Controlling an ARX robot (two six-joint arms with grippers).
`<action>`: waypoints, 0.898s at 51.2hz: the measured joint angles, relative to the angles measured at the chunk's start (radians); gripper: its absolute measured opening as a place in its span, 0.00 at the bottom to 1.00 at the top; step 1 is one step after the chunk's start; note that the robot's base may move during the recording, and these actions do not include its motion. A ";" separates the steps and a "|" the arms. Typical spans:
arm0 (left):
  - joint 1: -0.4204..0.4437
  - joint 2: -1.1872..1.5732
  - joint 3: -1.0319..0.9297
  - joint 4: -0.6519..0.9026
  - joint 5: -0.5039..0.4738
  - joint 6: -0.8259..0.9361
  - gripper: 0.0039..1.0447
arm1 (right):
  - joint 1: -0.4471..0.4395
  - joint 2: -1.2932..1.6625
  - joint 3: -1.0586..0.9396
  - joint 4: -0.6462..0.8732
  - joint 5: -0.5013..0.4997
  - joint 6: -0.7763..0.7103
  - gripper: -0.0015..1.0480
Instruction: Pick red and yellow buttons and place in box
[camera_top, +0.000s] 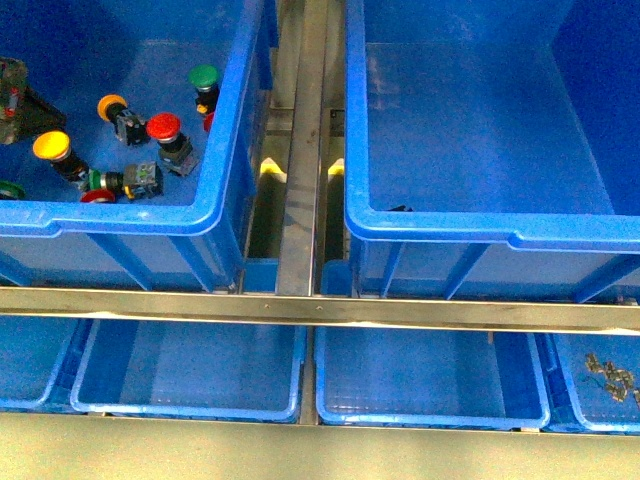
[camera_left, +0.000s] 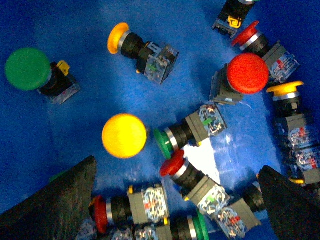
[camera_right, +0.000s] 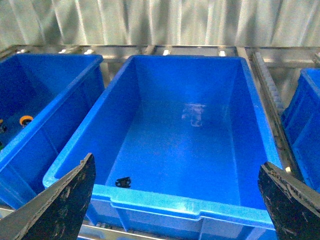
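Observation:
Several push buttons lie in the left blue crate. A red button and a yellow button stand cap up among them. From the left wrist view the yellow cap and the red cap face the camera. My left gripper hangs open above the pile, over a red-capped button lying on its side and touching nothing. The box is the big blue crate on the right. My right gripper is open in front of the box's near rim and holds nothing.
Green-capped buttons and an orange-capped one share the left crate. A small black piece lies on the box floor. A steel rail runs in front of both crates, with shallow blue trays below it.

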 joint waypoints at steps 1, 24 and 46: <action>-0.005 0.017 0.021 -0.007 0.001 0.002 0.93 | 0.000 0.000 0.000 0.000 0.000 0.000 0.94; -0.113 0.227 0.267 -0.097 0.051 0.020 0.93 | 0.000 0.000 0.000 0.000 0.000 0.000 0.94; -0.183 0.390 0.412 -0.128 0.021 0.031 0.93 | 0.000 0.000 0.000 0.000 0.000 0.000 0.94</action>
